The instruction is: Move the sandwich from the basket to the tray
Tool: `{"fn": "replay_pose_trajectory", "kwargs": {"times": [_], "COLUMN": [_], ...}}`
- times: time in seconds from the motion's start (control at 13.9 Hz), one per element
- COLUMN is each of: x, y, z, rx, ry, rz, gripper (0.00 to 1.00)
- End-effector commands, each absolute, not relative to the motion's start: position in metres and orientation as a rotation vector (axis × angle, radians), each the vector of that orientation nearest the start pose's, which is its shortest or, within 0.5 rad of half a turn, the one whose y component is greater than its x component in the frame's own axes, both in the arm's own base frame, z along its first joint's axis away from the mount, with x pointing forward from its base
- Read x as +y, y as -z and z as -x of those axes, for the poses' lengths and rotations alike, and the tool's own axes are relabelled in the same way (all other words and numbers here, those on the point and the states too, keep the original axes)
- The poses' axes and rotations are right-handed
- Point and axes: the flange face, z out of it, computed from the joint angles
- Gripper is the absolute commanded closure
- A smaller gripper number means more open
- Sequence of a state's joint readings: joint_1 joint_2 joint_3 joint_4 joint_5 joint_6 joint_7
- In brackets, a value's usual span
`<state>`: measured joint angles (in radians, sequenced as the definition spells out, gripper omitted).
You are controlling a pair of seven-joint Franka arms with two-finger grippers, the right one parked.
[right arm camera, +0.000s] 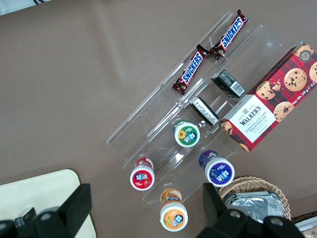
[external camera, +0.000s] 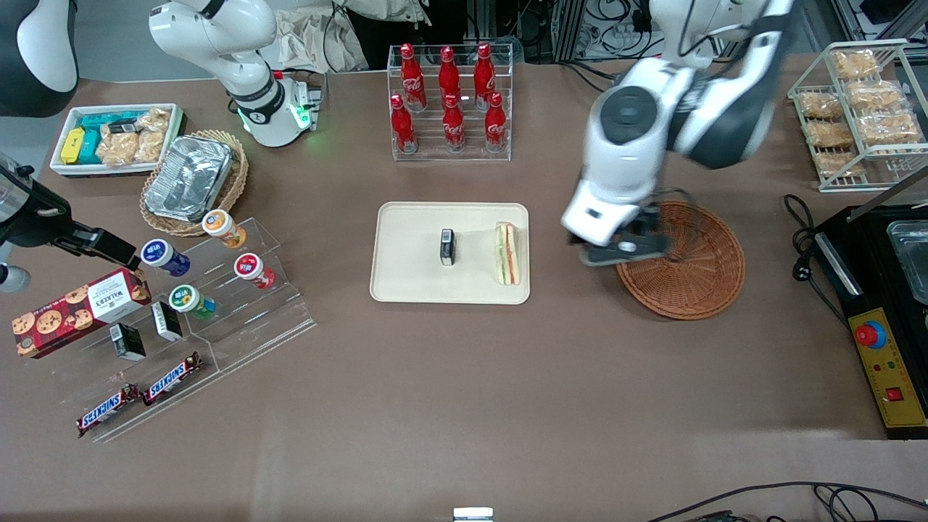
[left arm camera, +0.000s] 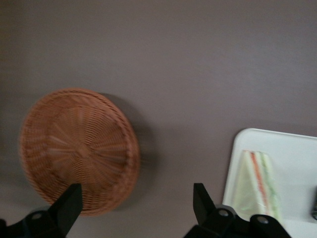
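The sandwich [external camera: 507,253] lies on the cream tray [external camera: 406,283], at the tray's edge nearest the basket; it also shows in the left wrist view [left arm camera: 257,186] on the tray [left arm camera: 297,148]. The reddish-brown wicker basket [external camera: 696,275] is empty; it shows in the left wrist view too [left arm camera: 79,148]. My left gripper [external camera: 620,254] hangs above the table between tray and basket, over the basket's rim. It is open and empty, its black fingers [left arm camera: 67,206] spread wide [left arm camera: 136,208].
A small black box [external camera: 447,246] stands on the tray's middle. A rack of red cola bottles [external camera: 449,101] stands farther from the camera than the tray. A wire rack of bagged pastries [external camera: 859,109] and a black appliance [external camera: 884,312] stand at the working arm's end.
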<state>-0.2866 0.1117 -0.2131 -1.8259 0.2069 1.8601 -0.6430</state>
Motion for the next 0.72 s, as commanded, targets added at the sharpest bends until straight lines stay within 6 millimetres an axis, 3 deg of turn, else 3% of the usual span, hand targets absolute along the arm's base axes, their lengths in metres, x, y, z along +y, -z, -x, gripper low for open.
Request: {"fn": "replay_pose_trajectory", "kwargs": {"times": [0.0, 0.14, 0.36, 0.5, 0.58, 0.65], "x": [-0.184, -0.136, -0.083, -0.068, -0.055, -0.055], "y": [-0.501, -0.520, -0.544, -0.568, -0.580, -0.598], "z": [-0.533, -0.539, -0.536, -0.521, -0.517, -0.517], "rx": [-0.013, 0.077, 0.165, 0.284, 0.252, 0.236], "ry": [0.019, 0.005, -0.017, -0.033, -0.031, 0.016], "rz": [2.939, 2.940, 2.987, 2.998, 3.032, 3.073], "gripper": [0.01, 0.01, 0.01, 0.01, 0.01, 0.01]}}
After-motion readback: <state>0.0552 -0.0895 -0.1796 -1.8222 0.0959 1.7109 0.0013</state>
